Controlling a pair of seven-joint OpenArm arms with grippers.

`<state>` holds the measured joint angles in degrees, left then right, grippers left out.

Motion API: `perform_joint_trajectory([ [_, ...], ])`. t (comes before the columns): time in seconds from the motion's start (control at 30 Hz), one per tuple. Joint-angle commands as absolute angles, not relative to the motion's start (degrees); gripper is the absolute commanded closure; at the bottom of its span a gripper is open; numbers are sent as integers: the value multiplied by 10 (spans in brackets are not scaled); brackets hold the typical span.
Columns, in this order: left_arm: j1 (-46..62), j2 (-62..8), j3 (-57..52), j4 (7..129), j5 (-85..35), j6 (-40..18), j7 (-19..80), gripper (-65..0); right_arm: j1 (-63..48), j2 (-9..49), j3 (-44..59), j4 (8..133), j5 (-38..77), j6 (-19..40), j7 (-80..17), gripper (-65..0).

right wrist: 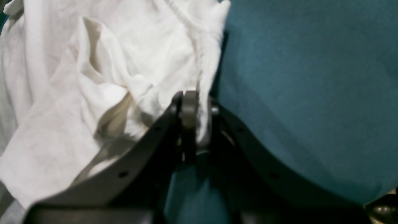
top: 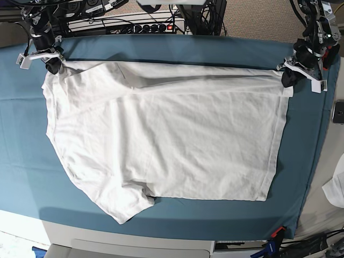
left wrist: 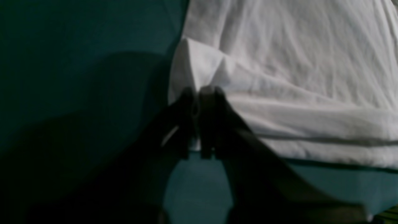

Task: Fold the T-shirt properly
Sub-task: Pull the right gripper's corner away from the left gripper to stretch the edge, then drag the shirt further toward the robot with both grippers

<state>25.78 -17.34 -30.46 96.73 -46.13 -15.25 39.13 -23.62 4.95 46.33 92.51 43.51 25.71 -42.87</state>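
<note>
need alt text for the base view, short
A white T-shirt lies spread on a teal cloth sheet, seen from above. The right tool and left tool each pinch a far corner of it.

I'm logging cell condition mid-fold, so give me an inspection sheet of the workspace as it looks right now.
Surface: teal cloth sheet covers the table.
Job's things: white T-shirt lies spread out, wrinkled, far edge drawn taut between the arms.
Clutter: small white fabric scrap at the near corner on the left arm's side; dark device beside the sheet.
Grippers: left gripper shut on a T-shirt corner; right gripper shut on the T-shirt edge.
Cables: cable bundle behind the table.
Surroundings: carpet floor.
</note>
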Motion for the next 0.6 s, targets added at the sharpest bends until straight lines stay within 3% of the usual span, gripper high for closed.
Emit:
perform_joint_trajectory([
  [0.0,260,-179,-305,970,-453,-149,411,0,-237,62,465,931,439,261,-420,-8],
  [0.57,261,-180,-306,971,-453,-157,423,0,-239,75,465,931,439,261,-435,0],
])
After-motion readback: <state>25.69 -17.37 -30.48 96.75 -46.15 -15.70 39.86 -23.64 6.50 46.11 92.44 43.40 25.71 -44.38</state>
